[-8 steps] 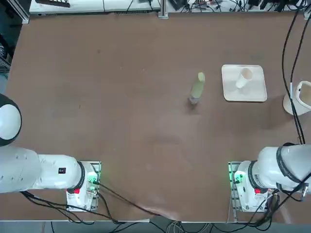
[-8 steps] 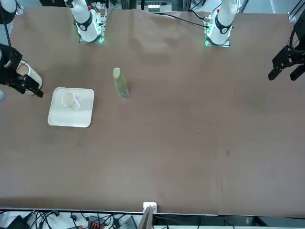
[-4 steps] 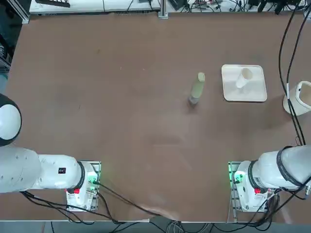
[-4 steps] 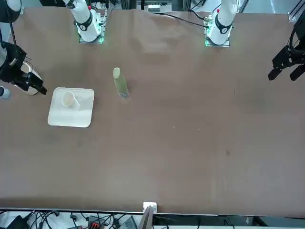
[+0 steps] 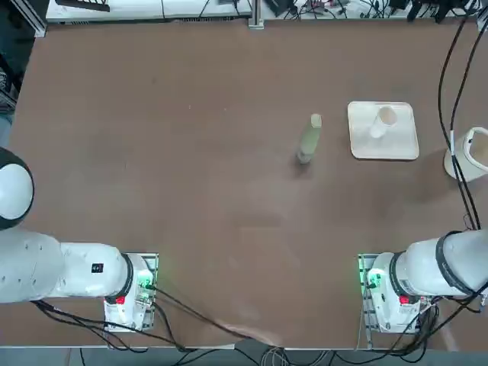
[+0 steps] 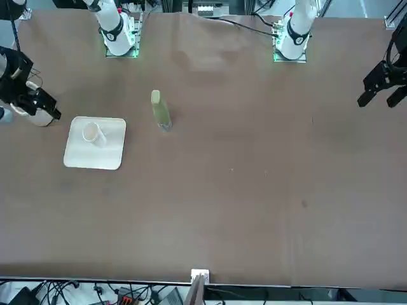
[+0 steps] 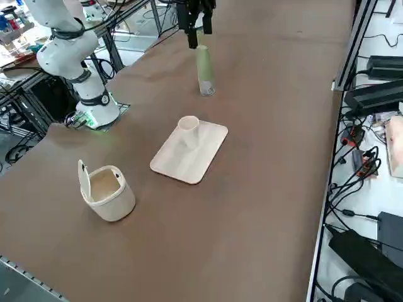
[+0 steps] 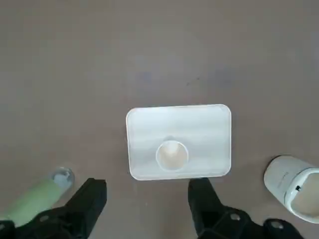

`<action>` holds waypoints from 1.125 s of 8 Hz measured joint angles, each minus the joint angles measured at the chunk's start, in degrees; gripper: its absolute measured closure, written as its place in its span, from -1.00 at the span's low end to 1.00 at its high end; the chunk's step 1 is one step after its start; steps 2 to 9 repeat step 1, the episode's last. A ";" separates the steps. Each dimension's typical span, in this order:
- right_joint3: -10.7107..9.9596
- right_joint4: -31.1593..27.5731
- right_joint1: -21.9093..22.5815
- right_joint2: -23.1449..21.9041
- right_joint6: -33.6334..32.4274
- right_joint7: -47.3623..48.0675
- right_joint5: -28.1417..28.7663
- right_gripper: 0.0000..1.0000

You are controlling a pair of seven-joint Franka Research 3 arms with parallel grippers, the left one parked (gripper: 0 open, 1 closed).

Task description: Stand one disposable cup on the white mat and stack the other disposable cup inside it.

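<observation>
On the white mat (image 7: 170,157), one white disposable cup (image 7: 189,133), upright, presumably nested stack complete; right tool (image 8: 145,206), open, empty, above.

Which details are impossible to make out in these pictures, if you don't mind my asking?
- Right pincer: beyond the picture's edge in the top view; in the front view it hangs across the tub.
- Part of the tub: behind that pincer in the front view; cut off by the edge in the wrist view.
- Print on the tub: too small in the wrist view.
- Green bottle's far end: cut off by the wrist view's edge.
</observation>
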 joint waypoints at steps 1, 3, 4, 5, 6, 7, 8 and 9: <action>-0.10 -0.01 0.03 -0.16 -0.71 -1.90 0.00 -1.00; -0.10 -0.01 0.03 -0.16 -0.71 -1.90 0.00 -1.00; -0.10 -0.01 0.03 -0.16 -0.71 -1.90 0.00 -1.00; -0.10 -0.01 0.03 -0.16 -0.71 -1.90 0.00 -1.00; -0.10 -0.01 0.03 -0.16 -0.71 -1.90 0.00 -1.00; -0.10 -0.01 0.03 -0.16 -0.71 -1.90 0.00 -1.00; -0.10 -0.01 0.03 -0.16 -0.71 -1.90 0.00 -1.00; -0.10 -0.01 0.03 -0.16 -0.71 -1.90 0.00 -1.00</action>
